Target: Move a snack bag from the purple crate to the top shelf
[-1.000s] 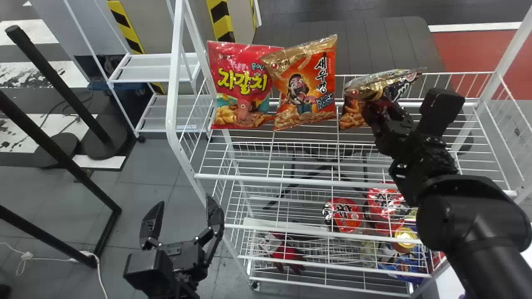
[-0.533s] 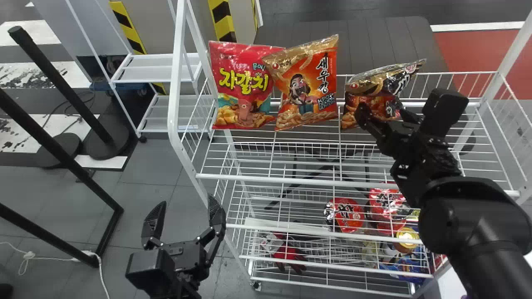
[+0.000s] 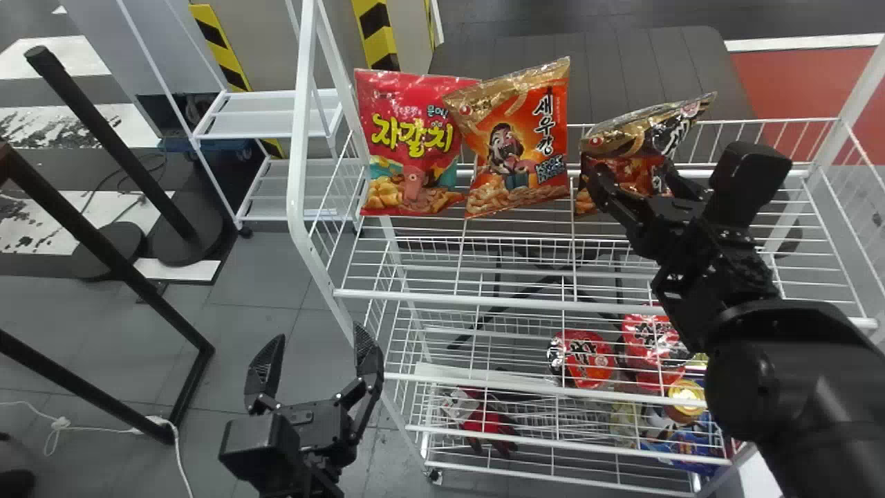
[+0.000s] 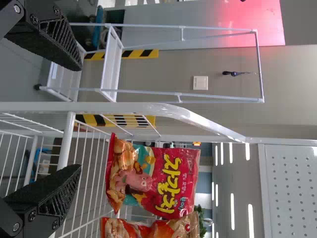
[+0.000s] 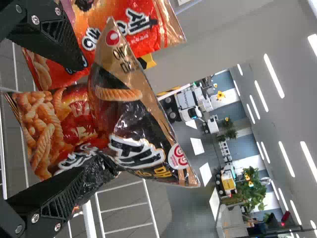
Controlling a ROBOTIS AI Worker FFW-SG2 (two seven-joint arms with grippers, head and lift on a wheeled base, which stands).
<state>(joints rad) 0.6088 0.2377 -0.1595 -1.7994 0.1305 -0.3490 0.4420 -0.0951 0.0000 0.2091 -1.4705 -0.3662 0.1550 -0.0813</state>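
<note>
Head view: tall rack, top shelf (image 3: 484, 301); the right gripper (image 3: 635, 173) is nearer the snack bag (image 3: 639, 138), the left gripper (image 3: 318, 334) well apart at its 8 o'clock.
The right gripper points to 11 o'clock, fingers wide, the bag between them, just past their tips at 12; the bag stands on the shelf, long axis roughly upright, top bent over, top edge slanting toward 2. Backing out toward 5 seems next.

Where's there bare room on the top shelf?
Bare deck: in front of the red bag and orange bag, up to the front rail; and right of the right gripper, toward the right rear post. The back is crowded: those bags overlap, and the gripper is at the black-and-gold bag.
</note>
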